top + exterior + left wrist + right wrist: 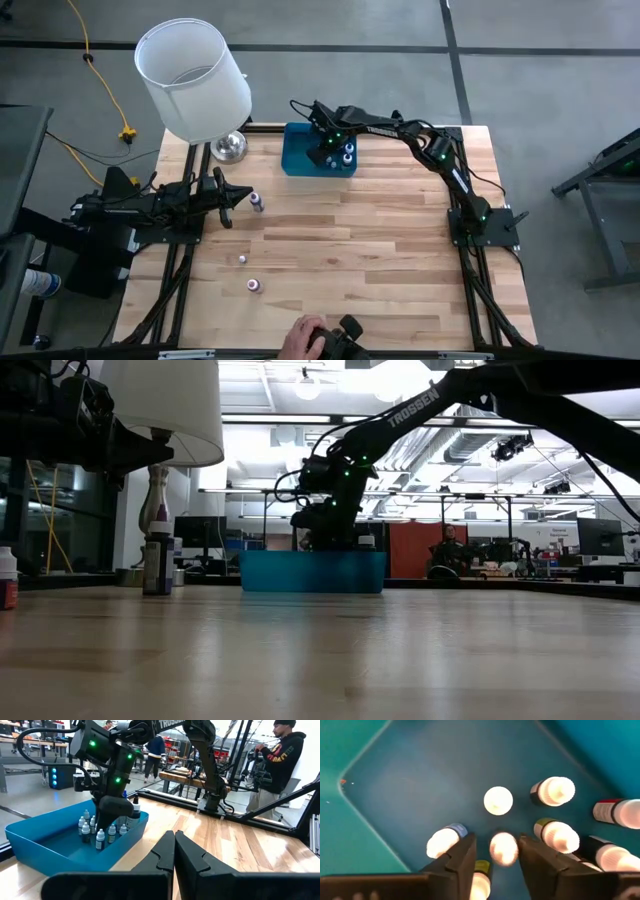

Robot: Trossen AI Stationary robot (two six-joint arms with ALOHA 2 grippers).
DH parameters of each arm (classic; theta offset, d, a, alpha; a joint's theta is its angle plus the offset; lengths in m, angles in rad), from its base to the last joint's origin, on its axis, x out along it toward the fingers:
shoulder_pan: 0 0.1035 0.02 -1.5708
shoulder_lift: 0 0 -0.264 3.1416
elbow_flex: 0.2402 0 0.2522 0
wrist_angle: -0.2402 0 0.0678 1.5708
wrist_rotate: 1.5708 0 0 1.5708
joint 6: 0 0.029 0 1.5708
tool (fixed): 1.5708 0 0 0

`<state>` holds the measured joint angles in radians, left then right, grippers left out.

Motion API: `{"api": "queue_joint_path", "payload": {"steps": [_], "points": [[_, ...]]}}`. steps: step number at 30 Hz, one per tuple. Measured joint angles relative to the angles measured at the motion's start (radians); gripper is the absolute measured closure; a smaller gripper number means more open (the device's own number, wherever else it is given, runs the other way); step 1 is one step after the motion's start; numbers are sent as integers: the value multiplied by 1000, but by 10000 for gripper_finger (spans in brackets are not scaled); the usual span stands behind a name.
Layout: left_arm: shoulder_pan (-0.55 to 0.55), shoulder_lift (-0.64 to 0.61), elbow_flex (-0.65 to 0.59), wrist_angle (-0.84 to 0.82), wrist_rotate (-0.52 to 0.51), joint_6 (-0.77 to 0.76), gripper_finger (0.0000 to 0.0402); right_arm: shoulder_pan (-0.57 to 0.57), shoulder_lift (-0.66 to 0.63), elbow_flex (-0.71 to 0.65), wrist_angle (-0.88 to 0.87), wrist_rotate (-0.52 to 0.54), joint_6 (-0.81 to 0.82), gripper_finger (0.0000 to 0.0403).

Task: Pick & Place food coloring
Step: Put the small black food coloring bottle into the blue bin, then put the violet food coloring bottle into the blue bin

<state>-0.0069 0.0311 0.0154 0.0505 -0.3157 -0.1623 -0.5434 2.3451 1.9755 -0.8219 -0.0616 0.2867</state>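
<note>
A blue tray (300, 160) near the table's far edge holds several white-capped food coloring bottles (100, 839), all upright. My right gripper (495, 857) points down into the tray, open. Its fingers stand on either side of one bottle's white cap (503, 848), with a gap on each side. Three more bottles stand on the bare wood: one (257, 203) just in front of my left gripper (238, 197), and two (242, 260) (254, 286) nearer the near edge. My left gripper (174, 851) rests shut by the table's left edge, pointing right.
A lamp with a white shade (195, 80) and a shiny metal base (228, 147) stands at the far left corner, beside the tray. A person's hand (303, 340) shows at the near edge. The wood (380, 260) stretches to the right between the tray and the near edge.
</note>
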Motion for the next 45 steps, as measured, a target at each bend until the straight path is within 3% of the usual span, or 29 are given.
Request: {"api": "queue_joint_path", "payload": {"steps": [8, 27, 37, 45], "points": [[0, 0, 0, 0, 0, 0, 401, 0, -19, 0, 0, -9, -18, 227], [0, 0, 0, 0, 0, 0, 401, 13, -235, 0, -7, -29, -112, 226], [0, 0, 0, 0, 0, 0, 401, 63, -366, 0, 22, -174, -307, 226], [0, 0, 0, 0, 0, 0, 401, 125, -376, -7, 24, -358, -514, 226]]}}
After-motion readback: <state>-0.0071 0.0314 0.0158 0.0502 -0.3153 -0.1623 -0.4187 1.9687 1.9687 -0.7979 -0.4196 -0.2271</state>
